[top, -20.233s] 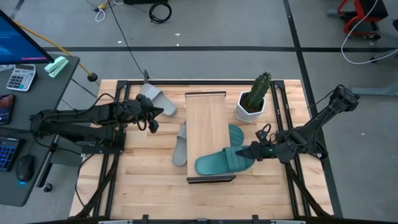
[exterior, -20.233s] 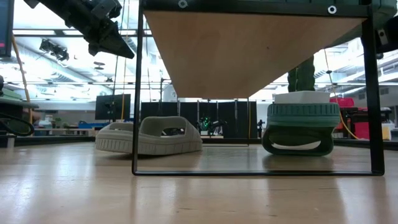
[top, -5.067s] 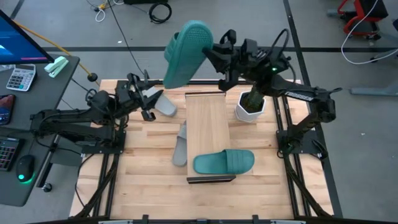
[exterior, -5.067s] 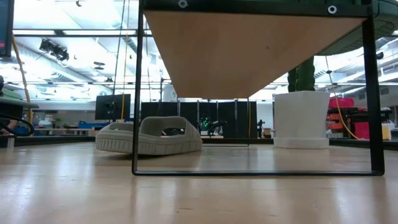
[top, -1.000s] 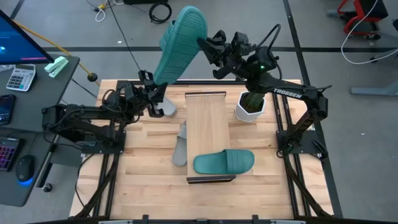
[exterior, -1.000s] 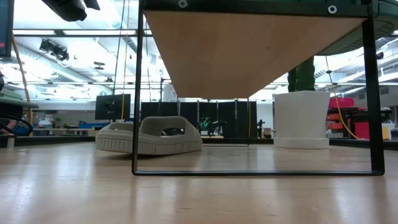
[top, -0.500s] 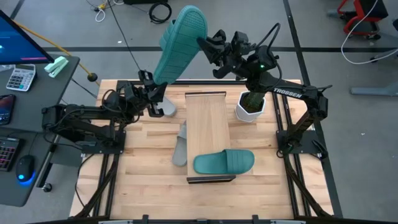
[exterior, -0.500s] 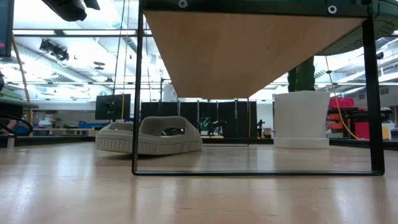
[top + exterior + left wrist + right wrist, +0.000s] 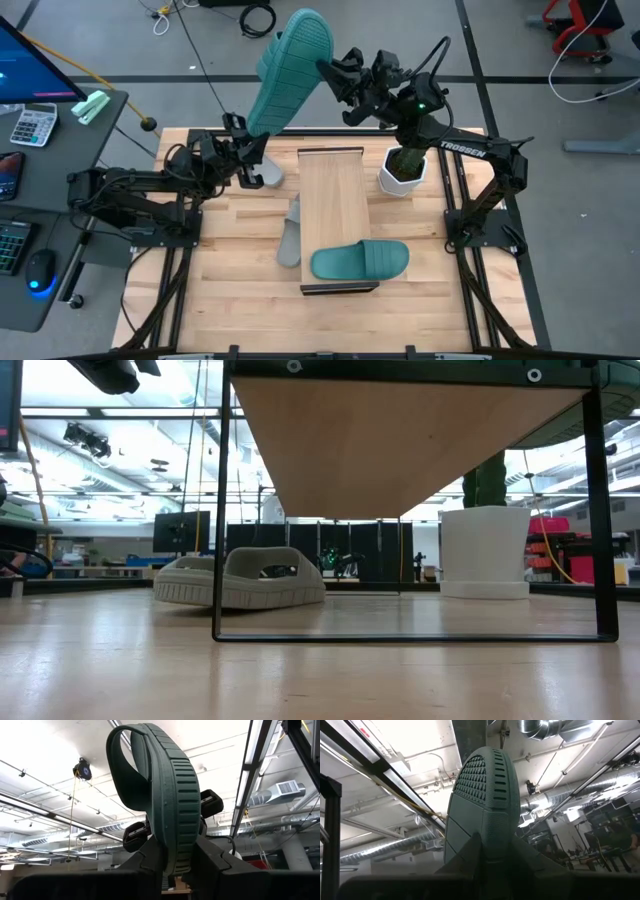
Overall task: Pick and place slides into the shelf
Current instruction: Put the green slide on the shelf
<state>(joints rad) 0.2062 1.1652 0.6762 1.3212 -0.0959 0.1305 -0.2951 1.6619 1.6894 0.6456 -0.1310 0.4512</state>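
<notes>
Slatted wooden bench is carrying the shelf, one teal slide already lying across its plank top. We are holding a second teal slide aloft, right pincer clamping one end, left pincer closed on the other. Its ridged rubber flexes; one pincer should release before we lower it.
</notes>
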